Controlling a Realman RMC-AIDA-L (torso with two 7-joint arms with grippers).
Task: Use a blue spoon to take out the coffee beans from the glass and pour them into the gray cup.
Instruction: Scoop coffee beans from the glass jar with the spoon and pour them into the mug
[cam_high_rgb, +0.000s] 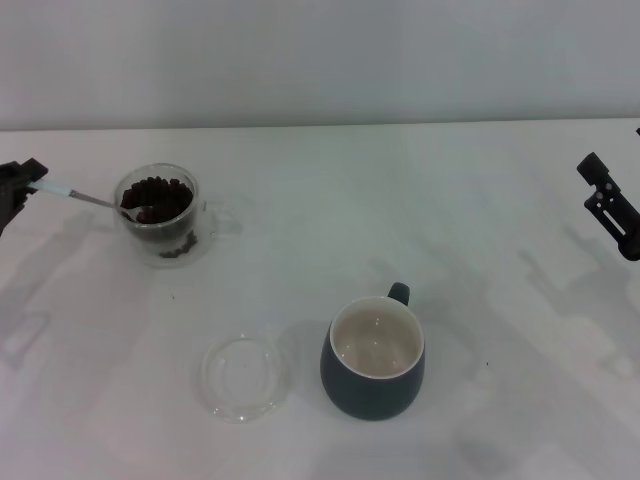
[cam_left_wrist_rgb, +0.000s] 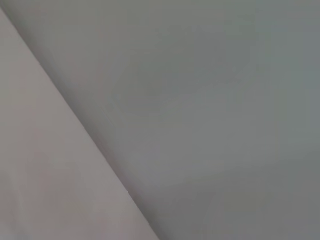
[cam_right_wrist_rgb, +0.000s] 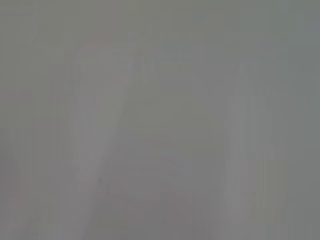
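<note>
Spoon (cam_high_rgb: 85, 198) in left tool (cam_high_rgb: 22, 190) — bowl in glass (cam_high_rgb: 160, 215)

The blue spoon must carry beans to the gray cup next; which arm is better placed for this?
Left. The left gripper already holds the blue spoon, its bowl in the glass among the coffee beans. The right gripper is at the far right edge, away from the gray cup.

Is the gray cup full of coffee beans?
No, the gray cup shows only its bare cream inside; the coffee beans sit in the glass.
</note>
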